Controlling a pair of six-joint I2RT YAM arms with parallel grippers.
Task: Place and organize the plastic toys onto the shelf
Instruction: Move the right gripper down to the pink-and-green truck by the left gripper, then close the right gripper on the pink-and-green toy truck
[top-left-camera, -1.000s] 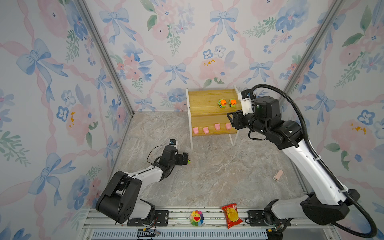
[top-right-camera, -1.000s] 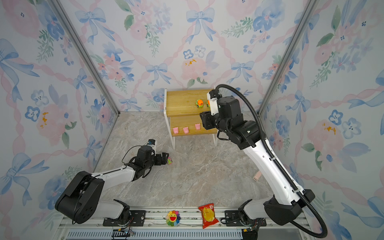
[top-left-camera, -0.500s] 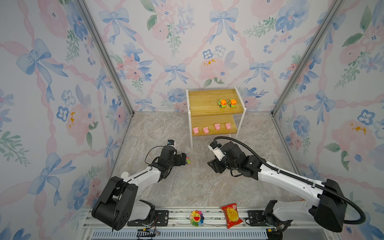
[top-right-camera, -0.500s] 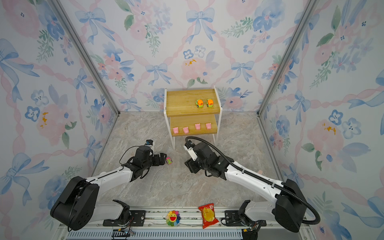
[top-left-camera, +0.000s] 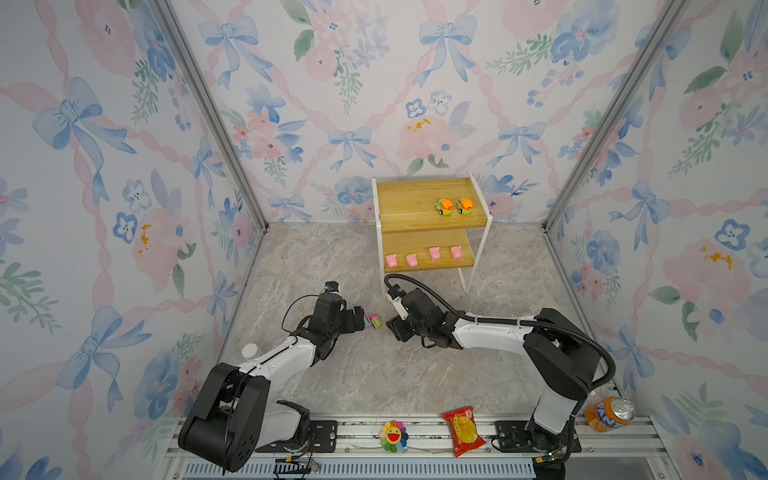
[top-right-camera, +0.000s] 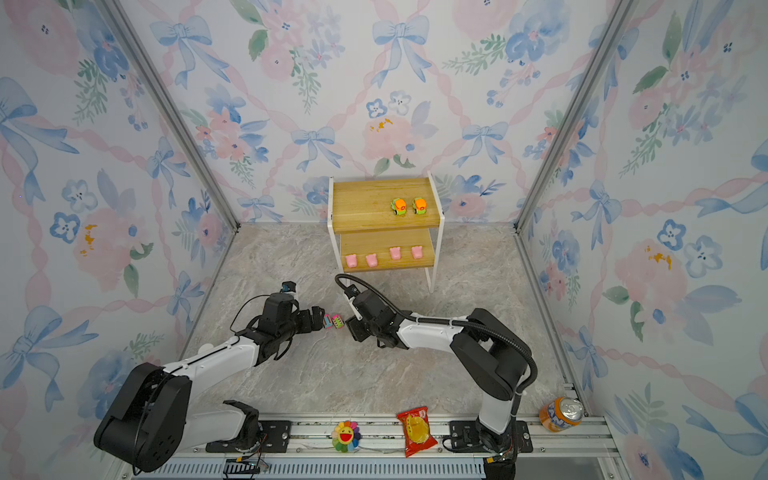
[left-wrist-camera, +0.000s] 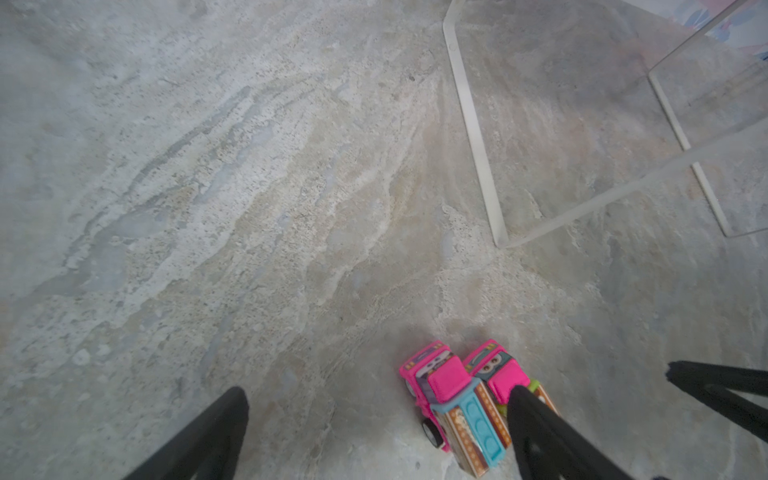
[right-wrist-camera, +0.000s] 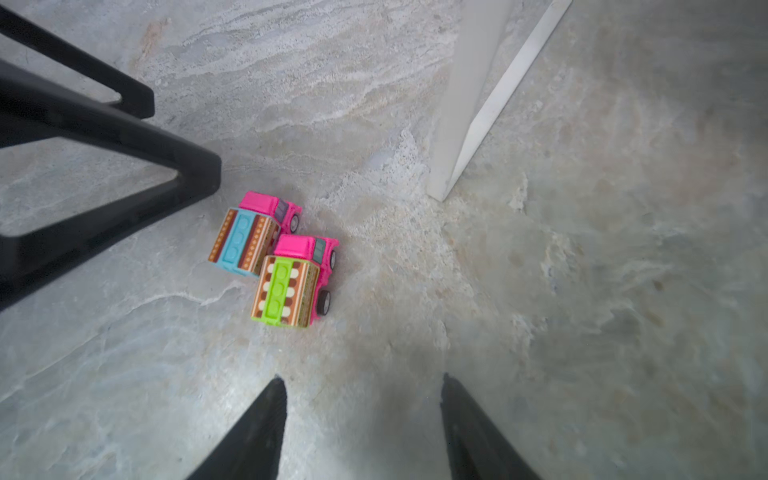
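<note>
Left arm (top-left-camera: 274, 359) and right arm (top-left-camera: 490, 332): white link shells, black joint housings, big black rounded shoulders. Black corrugated hose (top-left-camera: 598, 351) runs along right arm; thin black cable (top-left-camera: 284, 318) loops off left wrist. Fingers (right-wrist-camera: 257, 432) black, tapered.

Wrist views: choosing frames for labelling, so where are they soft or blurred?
Left wrist view: teal-backed car fairly crisp, shelf frame partly smeared and ghostly. Right wrist view: green-backed car sharp, floor past the shelf leg hazy, right end effector fingers soft-edged.
</note>
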